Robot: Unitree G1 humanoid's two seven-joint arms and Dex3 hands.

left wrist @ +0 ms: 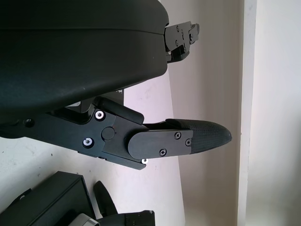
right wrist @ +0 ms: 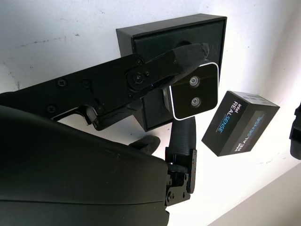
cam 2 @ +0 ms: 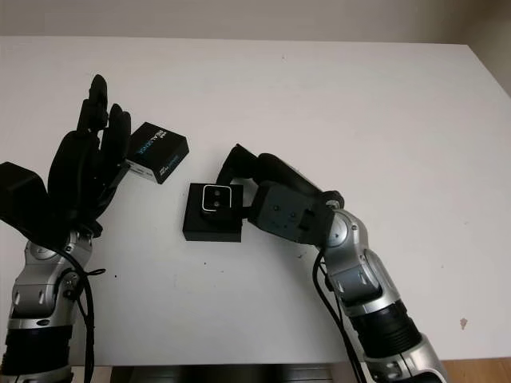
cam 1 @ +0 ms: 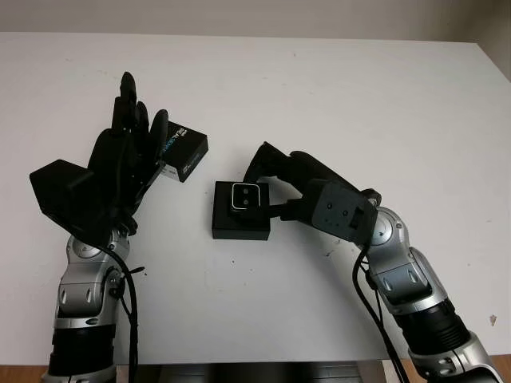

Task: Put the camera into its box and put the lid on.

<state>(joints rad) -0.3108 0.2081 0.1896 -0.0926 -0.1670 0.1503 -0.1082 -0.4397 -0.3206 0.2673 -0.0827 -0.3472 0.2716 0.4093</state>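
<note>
The right hand [cam 1: 267, 179] grips the camera [cam 1: 245, 196] over the open box [cam 1: 239, 211] mid-tabletop [cam 1: 359, 96]; lowering comes next. The lid [cam 1: 182, 149], at ten o'clock, rests on the tabletop, clear of the open left hand [cam 1: 128, 155].

Even, bright light falls on the white desk [cam 1: 335, 96], with only soft, faint shadows under the arms and the black box [cam 1: 239, 219]. Head views are sharp. In the left wrist view the near hand [left wrist: 80, 56] is an underlit dark mass.
</note>
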